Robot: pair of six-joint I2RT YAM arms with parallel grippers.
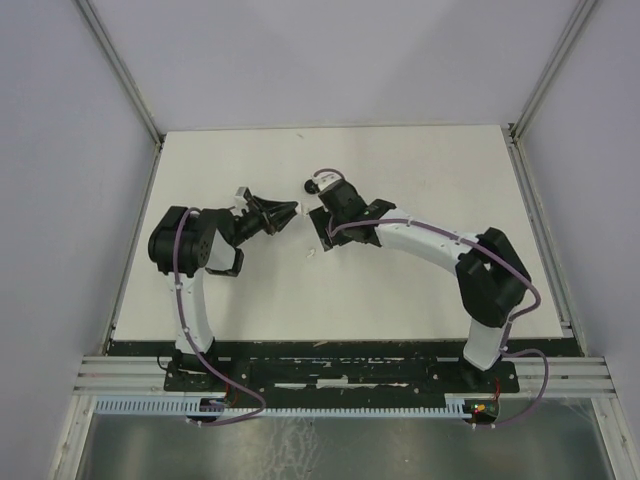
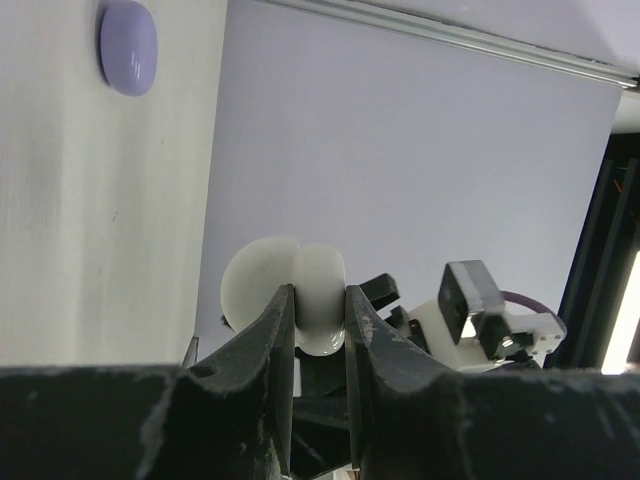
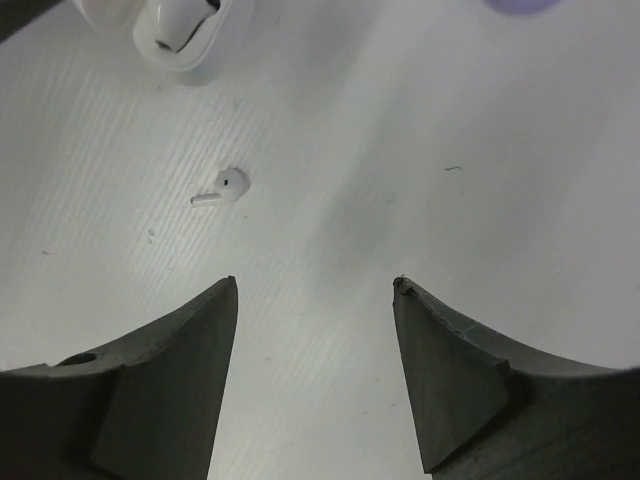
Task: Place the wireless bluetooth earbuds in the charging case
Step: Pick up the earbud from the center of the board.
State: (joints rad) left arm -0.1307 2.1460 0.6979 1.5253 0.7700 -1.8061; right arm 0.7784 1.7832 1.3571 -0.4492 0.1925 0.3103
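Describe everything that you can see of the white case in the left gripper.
The white case looks like smooth, glossy plastic with rounded edges. It seems hinged open: two rounded halves stand side by side. The left gripper is shut on one half, a finger on each side, and nothing else seems to touch it. The right wrist view shows a dark hollow inside one half.
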